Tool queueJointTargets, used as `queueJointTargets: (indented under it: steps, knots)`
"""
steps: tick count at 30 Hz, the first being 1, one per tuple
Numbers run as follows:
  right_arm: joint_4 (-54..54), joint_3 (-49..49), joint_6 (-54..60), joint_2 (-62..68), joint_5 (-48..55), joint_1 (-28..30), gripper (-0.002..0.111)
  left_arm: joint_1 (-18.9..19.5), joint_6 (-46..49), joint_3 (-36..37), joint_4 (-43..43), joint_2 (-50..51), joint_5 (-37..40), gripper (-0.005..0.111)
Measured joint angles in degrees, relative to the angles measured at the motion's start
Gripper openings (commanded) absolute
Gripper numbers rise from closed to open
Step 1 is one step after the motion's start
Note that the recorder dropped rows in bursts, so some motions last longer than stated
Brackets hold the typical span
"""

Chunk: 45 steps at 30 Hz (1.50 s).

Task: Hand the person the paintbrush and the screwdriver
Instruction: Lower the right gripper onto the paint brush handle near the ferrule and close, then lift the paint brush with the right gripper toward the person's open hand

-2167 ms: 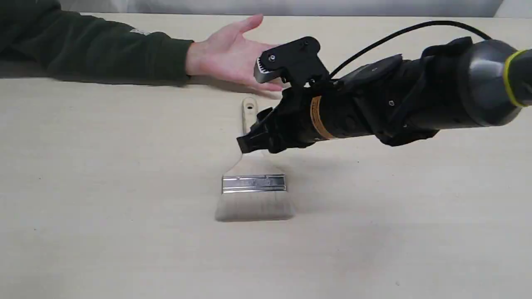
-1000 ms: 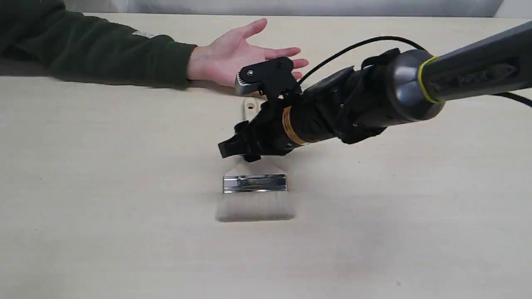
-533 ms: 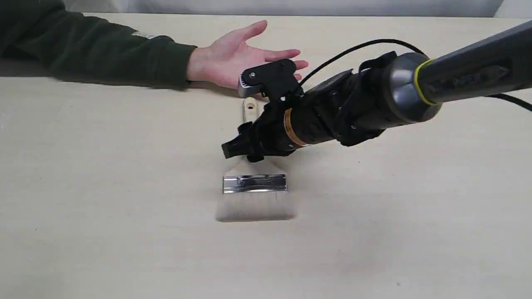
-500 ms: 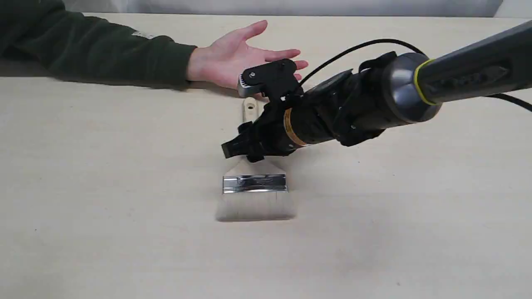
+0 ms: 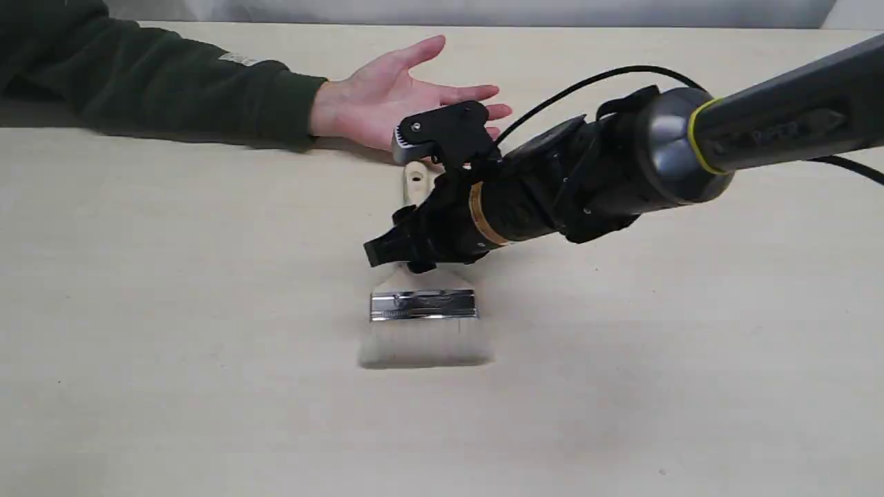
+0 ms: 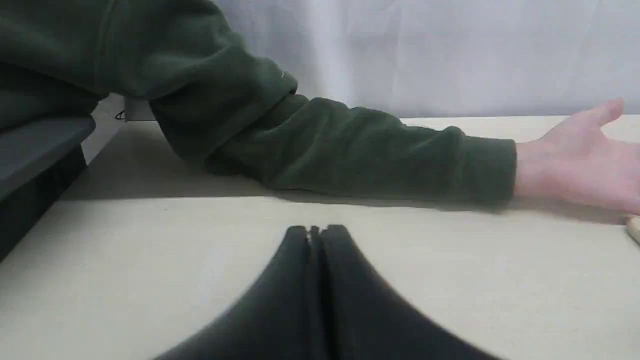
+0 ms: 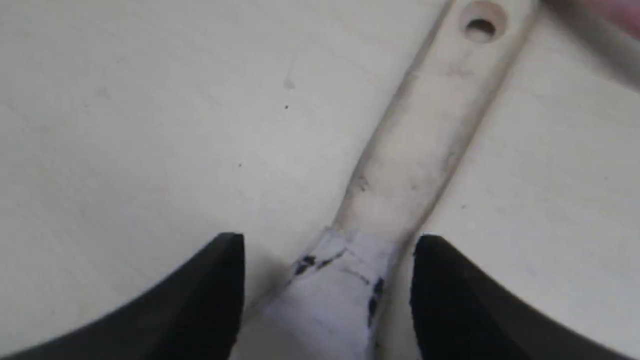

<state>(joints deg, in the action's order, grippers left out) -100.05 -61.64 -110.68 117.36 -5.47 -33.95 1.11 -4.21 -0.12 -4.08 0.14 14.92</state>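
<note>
The paintbrush (image 5: pixel 423 324) lies flat on the table, bristles toward the near edge and its holed handle end (image 5: pixel 414 181) pointing at the person's hand (image 5: pixel 394 93), which rests palm up at the far side. My right gripper (image 5: pixel 397 245) is open and low over the handle. In the right wrist view its two black fingers (image 7: pixel 205 295) straddle the brush handle (image 7: pixel 415 150) with gaps on both sides. My left gripper (image 6: pixel 315 231) is shut with nothing in it, well short of the person's green sleeve (image 6: pixel 360 150). The screwdriver is out of view.
The person's forearm (image 5: pixel 159 86) lies along the far left of the pale table (image 5: pixel 173 345). A black cable (image 5: pixel 608 76) arcs over the right arm. A dark ledge (image 6: pixel 35 150) sits beside the table in the left wrist view.
My right arm came left and down to the brush handle, then barely shifted. The person's hand stayed open. The brush has not moved.
</note>
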Motion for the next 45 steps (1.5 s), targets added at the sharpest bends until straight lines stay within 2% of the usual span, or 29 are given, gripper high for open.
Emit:
queueJointTargets:
  steps: [31,35,42,45]
  knots:
    - [0.00,1.11,-2.43,0.00,-1.63,0.00,0.051,0.00,0.00,0.00,0.00,0.00,0.00,0.000]
    - [0.10,1.23,-2.53,0.00,-1.63,0.00,0.046,0.00,0.00,0.00,0.00,0.00,0.00,0.000]
    - [0.34,1.55,-2.53,-0.11,-1.63,0.00,0.046,0.00,0.00,0.00,0.00,0.00,0.00,0.000]
    - [0.58,2.42,-2.53,-0.35,-1.39,0.00,0.042,0.00,0.00,0.00,0.00,0.00,0.00,0.000]
